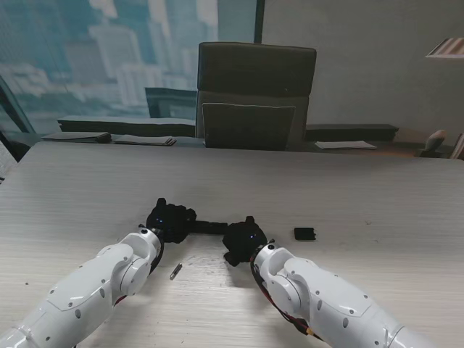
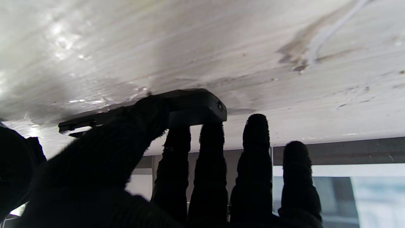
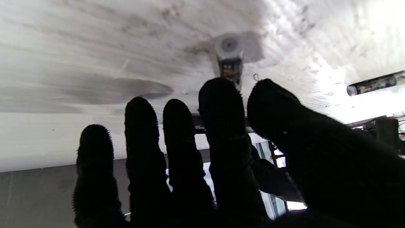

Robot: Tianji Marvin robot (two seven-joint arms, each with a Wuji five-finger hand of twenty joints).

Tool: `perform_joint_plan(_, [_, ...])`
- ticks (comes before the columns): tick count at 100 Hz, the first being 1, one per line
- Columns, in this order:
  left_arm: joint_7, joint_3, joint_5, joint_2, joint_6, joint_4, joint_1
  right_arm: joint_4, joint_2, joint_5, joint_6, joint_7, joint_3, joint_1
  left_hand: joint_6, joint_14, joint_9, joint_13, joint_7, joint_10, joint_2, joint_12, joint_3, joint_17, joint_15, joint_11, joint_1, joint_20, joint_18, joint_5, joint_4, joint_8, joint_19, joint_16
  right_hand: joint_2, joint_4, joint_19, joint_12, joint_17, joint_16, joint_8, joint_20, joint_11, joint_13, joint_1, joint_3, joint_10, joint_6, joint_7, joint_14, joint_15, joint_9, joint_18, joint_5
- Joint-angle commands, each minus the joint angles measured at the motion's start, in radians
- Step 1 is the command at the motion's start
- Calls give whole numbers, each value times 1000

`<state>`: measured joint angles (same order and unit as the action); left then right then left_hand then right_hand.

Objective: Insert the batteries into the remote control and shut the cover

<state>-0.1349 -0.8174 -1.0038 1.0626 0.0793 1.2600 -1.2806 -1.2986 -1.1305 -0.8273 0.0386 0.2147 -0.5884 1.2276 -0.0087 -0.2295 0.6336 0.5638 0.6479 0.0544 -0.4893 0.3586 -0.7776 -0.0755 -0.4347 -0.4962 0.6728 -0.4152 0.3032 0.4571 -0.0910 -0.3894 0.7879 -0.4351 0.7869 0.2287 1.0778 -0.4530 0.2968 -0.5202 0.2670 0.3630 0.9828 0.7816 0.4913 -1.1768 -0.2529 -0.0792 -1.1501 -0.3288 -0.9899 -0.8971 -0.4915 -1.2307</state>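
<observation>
You've got open pale wood-grain table (image 1: 348,188) all round the work, far edge well off by the dark office chair (image 1: 255,94). Left black-gloved five-finger hand (image 1: 171,218) is closed on one end of the slim black plastic remote control (image 1: 209,226): in its wrist view, thumb over the body, fingers (image 2: 211,148) against the rounded end of the remote (image 2: 193,109). The remote lies flat between both hands. Right black-gloved hand (image 1: 244,240) sits at its other end, pinching a small cylindrical battery (image 3: 229,60) end-on between thumb and index, other fingers (image 3: 143,133) spread. Second cylindrical battery (image 1: 175,271) lies loose on the table nearer to you, between the forearms. Small black rectangular battery cover (image 1: 304,233) lies flat just right of the right hand, not touching it.
</observation>
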Motion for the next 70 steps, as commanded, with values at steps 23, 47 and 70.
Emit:
perform_joint_plan(23, [30,2,3,-2,3,-6,-15,-19,-7,24,3,-31,-23,39,-9,3,79,15,103,-12,48,52,13,1,-15,-82,32,-2,6,76,-8,-10,24,-9,-115,-116,20,11,-5,29,250,-17,-9,19,-149,67,-12,-45,161,9,51,-5,-37,-75])
perform_joint_plan(47, [36,1,3,-3,4,-3,-16,-57,16,-45,-51,-15,-88,70,-9,3,80,16,103,-12,49,51,16,1,-15,-82,33,-2,6,77,-8,-9,24,-9,-100,-103,10,7,-28,33,260,-13,-31,-39,-182,112,-18,27,248,34,77,90,-21,155])
perform_joint_plan(70, [41,1,5,-3,3,-1,-14,-72,35,-88,-190,-5,-161,88,-2,2,79,15,102,-11,52,51,18,1,-14,-81,33,-2,6,76,-7,-8,24,-9,-60,-90,4,-2,-33,39,212,8,-42,-88,-175,65,11,124,272,82,120,181,15,434])
